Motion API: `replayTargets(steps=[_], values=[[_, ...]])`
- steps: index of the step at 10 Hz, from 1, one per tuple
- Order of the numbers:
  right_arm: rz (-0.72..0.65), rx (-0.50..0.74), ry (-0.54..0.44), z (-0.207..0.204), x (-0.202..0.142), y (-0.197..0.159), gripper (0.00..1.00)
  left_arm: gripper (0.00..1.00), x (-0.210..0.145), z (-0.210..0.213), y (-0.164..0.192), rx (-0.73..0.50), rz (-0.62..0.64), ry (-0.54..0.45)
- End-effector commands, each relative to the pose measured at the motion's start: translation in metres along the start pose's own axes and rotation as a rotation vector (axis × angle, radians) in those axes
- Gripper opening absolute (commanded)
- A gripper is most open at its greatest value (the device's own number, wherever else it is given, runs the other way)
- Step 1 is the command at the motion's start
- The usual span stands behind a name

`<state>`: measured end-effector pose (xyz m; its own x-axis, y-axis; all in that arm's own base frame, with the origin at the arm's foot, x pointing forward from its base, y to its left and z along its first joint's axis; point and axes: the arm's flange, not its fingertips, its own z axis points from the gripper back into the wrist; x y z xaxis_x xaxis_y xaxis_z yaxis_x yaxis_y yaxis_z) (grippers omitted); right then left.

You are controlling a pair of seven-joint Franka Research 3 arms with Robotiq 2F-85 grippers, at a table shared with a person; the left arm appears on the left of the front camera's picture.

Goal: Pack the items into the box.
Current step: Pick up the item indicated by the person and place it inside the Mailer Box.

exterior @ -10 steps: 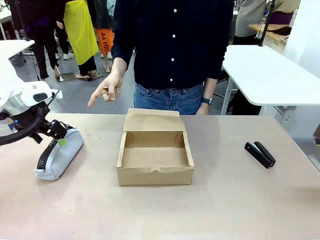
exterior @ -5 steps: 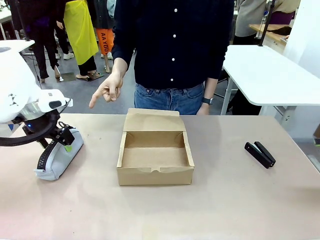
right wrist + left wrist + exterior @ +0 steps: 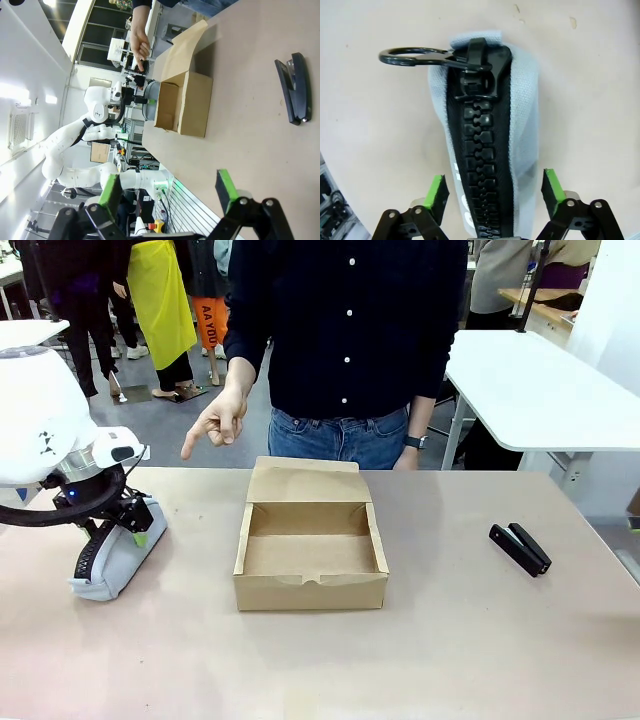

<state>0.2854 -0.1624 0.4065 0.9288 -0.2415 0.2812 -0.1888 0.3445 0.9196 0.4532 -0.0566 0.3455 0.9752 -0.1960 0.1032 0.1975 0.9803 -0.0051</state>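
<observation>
The pale grey-blue pouch [image 3: 112, 562] lies at the table's left, its black zipper [image 3: 480, 135] facing up and a ring pull at its far end. My left gripper [image 3: 128, 529] is down over the pouch's far end and open. In the left wrist view its green pads [image 3: 438, 192] stand on either side of the pouch [image 3: 525, 110], close to the fabric. The open brown box [image 3: 310, 552] sits mid-table with its lid flap raised behind. The black stapler [image 3: 520, 548] lies at the right. My right gripper [image 3: 167, 192] hangs open above the table, well clear of the stapler [image 3: 292, 87].
A person stands at the far side behind the box, one hand [image 3: 213, 421] pointing down toward the table's left. Bare tabletop [image 3: 440, 640] lies in front of the box and between box and stapler. A white table [image 3: 540, 390] stands behind on the right.
My left arm has shifted right and lower, bringing the gripper down over the pouch. The person's pointing hand, the box and the stapler have stayed put.
</observation>
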Motion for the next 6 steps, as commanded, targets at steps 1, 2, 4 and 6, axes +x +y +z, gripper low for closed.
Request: replayTargets(steps=[1,2,4,6], values=[[-0.009,-0.007,0.014,0.0031,-0.0017,0.0038,1.0,0.4,0.0009,0.0059,-0.0021,0.034,0.024,0.005],[-0.009,-0.007,0.014,0.0031,-0.0017,0.0038,1.0,0.16,0.001,0.0062,-0.003,0.033,0.023,0.006],[-0.009,-0.007,0.014,0.0031,-0.0017,0.0038,1.0,0.24,0.0001,0.0062,-0.0024,0.053,0.026,0.0],[-0.009,-0.007,0.014,0.0031,-0.0017,0.0038,1.0,0.0,-0.0015,0.0075,0.0004,0.058,0.026,-0.005]])
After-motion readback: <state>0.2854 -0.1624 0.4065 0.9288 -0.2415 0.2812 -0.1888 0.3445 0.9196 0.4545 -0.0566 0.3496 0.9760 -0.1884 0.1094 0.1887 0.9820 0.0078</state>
